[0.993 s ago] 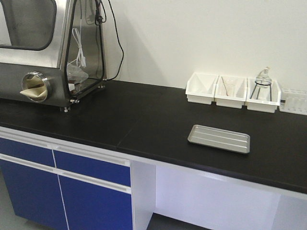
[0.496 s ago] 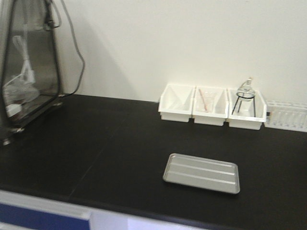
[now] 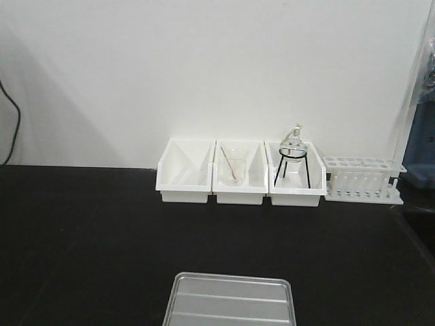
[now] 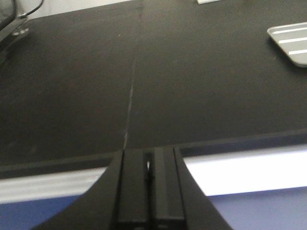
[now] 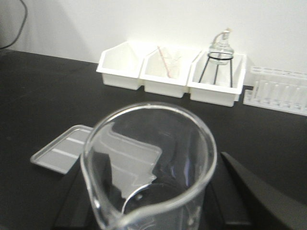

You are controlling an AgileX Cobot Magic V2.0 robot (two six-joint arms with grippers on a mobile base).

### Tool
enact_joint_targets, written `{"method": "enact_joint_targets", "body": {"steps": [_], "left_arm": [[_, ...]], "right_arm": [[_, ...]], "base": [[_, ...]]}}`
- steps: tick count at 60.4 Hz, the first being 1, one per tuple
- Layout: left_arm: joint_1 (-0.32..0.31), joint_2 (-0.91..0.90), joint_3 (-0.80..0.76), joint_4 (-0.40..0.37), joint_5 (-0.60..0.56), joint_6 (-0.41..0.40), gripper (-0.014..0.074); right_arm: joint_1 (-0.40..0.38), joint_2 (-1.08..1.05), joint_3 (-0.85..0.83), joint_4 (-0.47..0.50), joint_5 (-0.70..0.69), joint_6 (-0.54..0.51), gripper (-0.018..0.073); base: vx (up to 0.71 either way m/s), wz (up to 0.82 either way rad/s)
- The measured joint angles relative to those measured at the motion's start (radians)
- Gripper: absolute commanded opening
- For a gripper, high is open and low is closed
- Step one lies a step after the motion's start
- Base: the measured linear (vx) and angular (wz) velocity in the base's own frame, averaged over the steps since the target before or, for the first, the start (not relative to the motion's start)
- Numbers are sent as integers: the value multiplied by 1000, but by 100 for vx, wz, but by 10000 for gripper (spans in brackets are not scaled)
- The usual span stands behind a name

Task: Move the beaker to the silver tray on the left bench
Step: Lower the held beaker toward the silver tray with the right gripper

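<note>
1. change observed: within 1 second the front view has swung along the table. the steel enclosure and the blue cabinet fronts seen earlier are out of view. the silver tray, formerly off to the right, now sits low and centred, about midway between the front and back edges of the table. the 3 white bins along the back edge now face the camera squarely.

2. meaning for the task: in my judgement the base has lined itself up with the drop-off point. carriage appears nearly finished and placing is the step at hand. the tray is bare.

3. beaker: the beaker is not on the table. it fills the right wrist view, upright, mouth open to the camera, pouring lip at the near side, and looks empty. the silver tray shows behind it and to its left in that view, partly through the glass. how high the beaker hangs above the table i cannot tell.

4. right fingers: dark, 1 at each side of the beaker's lower body, grasping it.

5. left fingers: clenched together with only a thin slit between them, holding nothing, and poised at the front edge of the table, well apart from the tray.

6. note: the middle bin holds a second glass with a pink rod. it is not the item concerned.
</note>
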Motion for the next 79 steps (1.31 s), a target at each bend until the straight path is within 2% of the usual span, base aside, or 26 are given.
{"method": "enact_joint_targets", "body": {"steps": [33,65,79], "left_arm": [[0,0,0,0,0,0,1],[0,0,0,0,0,0,1],[0,0,0,0,0,0,1]], "right_arm": [[0,0,0,0,0,0,-11],[0,0,0,0,-2,0,-11],[0,5,0,-3,-54,-3,-11]], "base": [[21,-17],[3,-3],[0,0]]}}
